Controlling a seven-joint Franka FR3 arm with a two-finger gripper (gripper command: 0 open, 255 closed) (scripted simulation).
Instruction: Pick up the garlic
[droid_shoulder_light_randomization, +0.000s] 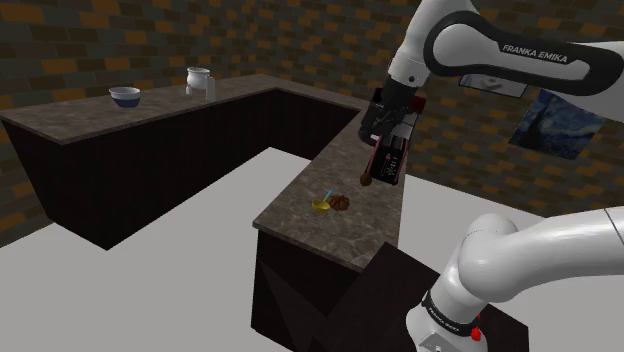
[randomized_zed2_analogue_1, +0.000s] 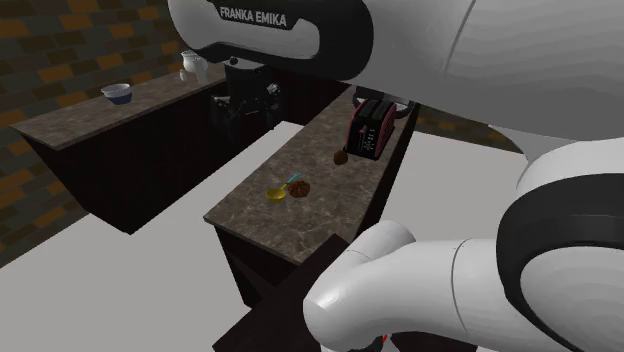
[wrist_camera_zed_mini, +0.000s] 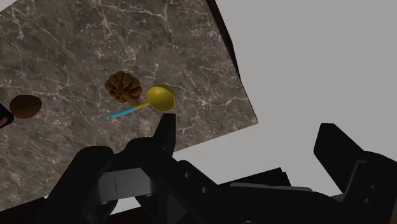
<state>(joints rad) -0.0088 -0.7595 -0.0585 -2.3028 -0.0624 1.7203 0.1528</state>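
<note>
Dark marbled bench (droid_shoulder_light_randomization: 318, 226) is set among brick walls (droid_shoulder_light_randomization: 100, 40). Far left, bowl (droid_shoulder_light_randomization: 125, 96) is seen, contents untellable. On bench, garlic (wrist_camera_zed_mini: 122, 87) is left ungripped; fingers (wrist_camera_zed_mini: 167, 135) are held apart.

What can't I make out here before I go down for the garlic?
1. Toaster: in the shoulder view its top part sits behind the hand; in the wrist view the edge cuts it to a red sliver.
2. Brown lump beside the toaster: too small to name.
3. Garlic and spoon: touching or merely overlapping, cannot tell.
4. Hand in the second exterior view: black against the dark counter front, so its fingers blend in.
</note>
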